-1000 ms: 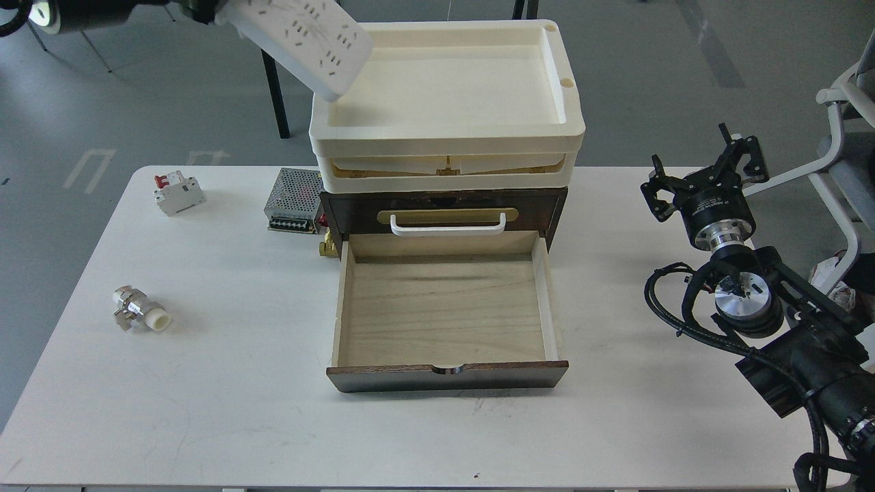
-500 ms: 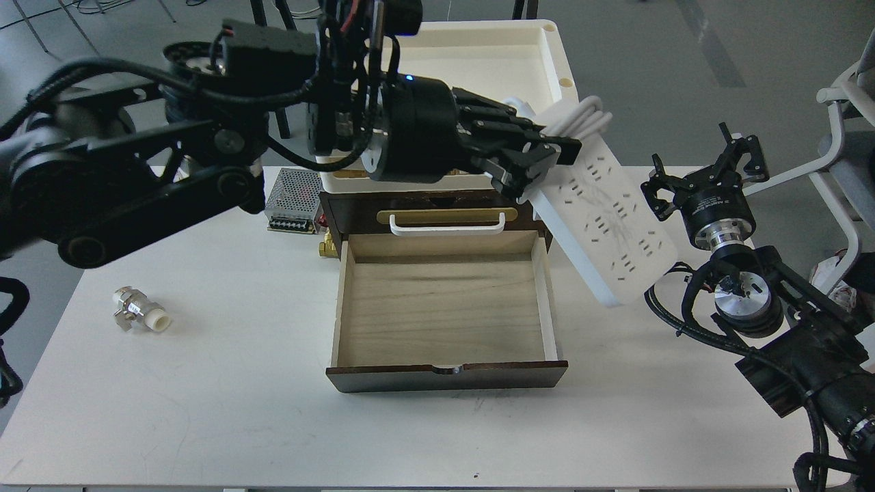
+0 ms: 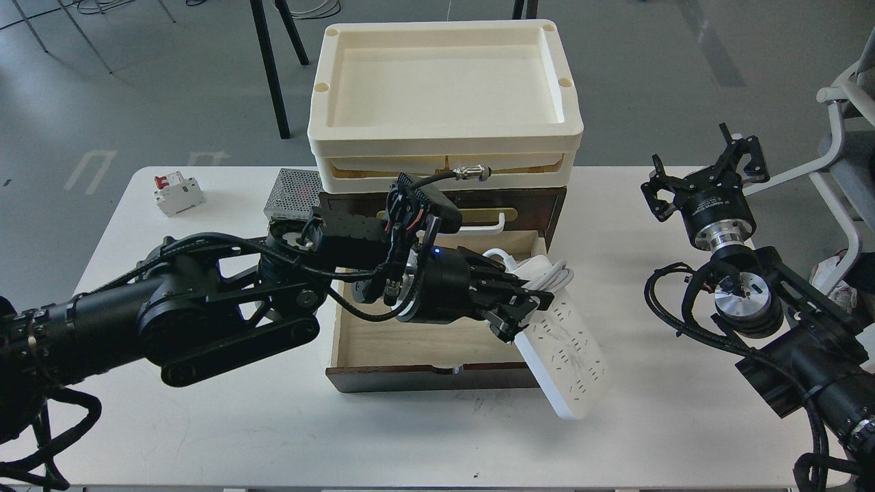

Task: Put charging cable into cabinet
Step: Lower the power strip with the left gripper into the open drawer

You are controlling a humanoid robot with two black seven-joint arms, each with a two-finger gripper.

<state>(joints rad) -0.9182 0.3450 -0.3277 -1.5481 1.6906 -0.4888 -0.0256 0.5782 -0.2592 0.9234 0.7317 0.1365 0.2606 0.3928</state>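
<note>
My left gripper (image 3: 525, 306) is shut on the charging cable, a flat white power strip with a white cord coiled at its gripped end. The strip tilts down to the right over the front right corner of the open light-wood drawer (image 3: 383, 342) of the cabinet (image 3: 540, 205); I cannot tell whether it touches the drawer or the table. My left arm covers much of the drawer's inside. My right gripper (image 3: 707, 174) is open and empty, held above the table's right side.
Cream trays (image 3: 444, 137) are stacked on the cabinet. A perforated metal power-supply box (image 3: 294, 191) stands left of the cabinet. A white breaker with a red switch (image 3: 176, 193) lies at the back left. A chair frame (image 3: 844, 157) stands at the right.
My left arm has swung the power strip from above the trays' left corner across to the right, then down to the drawer's front right corner. The right arm has not moved.
</note>
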